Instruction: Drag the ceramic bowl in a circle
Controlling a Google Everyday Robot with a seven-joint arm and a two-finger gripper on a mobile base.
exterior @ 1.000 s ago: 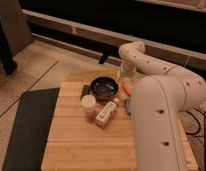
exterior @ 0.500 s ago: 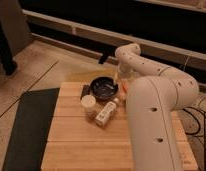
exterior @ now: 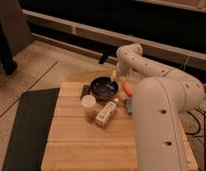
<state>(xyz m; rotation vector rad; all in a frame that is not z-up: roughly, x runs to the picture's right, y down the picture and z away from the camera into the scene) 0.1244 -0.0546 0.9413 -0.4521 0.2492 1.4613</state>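
The ceramic bowl (exterior: 104, 88), round, shallow and glossy black with a bluish mottled inside, sits near the back edge of the wooden table (exterior: 76, 142). My white arm rises from the lower right, bends at its elbow (exterior: 131, 52) and comes down behind the bowl. My gripper (exterior: 114, 76) hangs just above the bowl's far right rim. It is open, and nothing shows between its fingers. I cannot tell whether it touches the rim.
A cream cup (exterior: 88, 104) stands in front of the bowl, with a white bottle (exterior: 106, 113) lying to its right. A dark block (exterior: 85, 91) is left of the bowl. An orange object (exterior: 127, 89) and a blue one (exterior: 129, 105) lie right. A black mat (exterior: 28, 125) lies left of the table.
My gripper has shifted a little left, closer to the bowl's back rim. The bowl and the other objects have not moved.
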